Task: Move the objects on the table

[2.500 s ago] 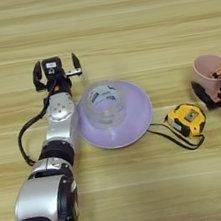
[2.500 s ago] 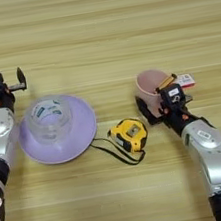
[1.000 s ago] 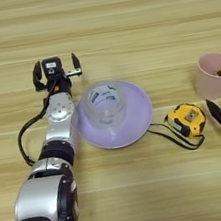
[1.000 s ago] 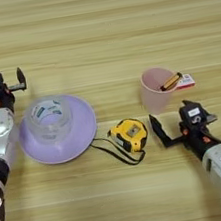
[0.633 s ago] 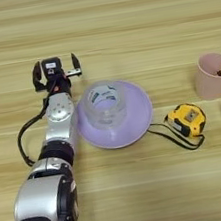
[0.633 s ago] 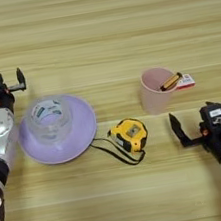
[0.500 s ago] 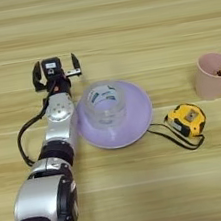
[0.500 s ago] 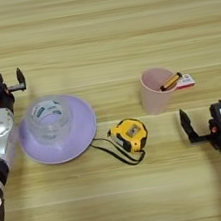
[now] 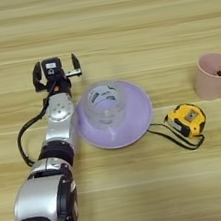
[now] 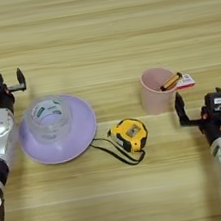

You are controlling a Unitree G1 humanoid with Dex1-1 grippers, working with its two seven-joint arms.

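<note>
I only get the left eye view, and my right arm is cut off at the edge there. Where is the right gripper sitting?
Observer: The right gripper is just right of the pink cup, slightly nearer the robot and not touching it.
Operator: Are its fingers open or shut?
Observer: Open, with nothing between them.
Operator: Is the pen fully inside the cup?
Observer: No. The pen leans on the cup's right rim, and its tagged end sticks out past it.

left claw (image 9: 56, 74) spread beside purple plate (image 9: 140, 123) holding tape roll (image 9: 104, 102).
</note>
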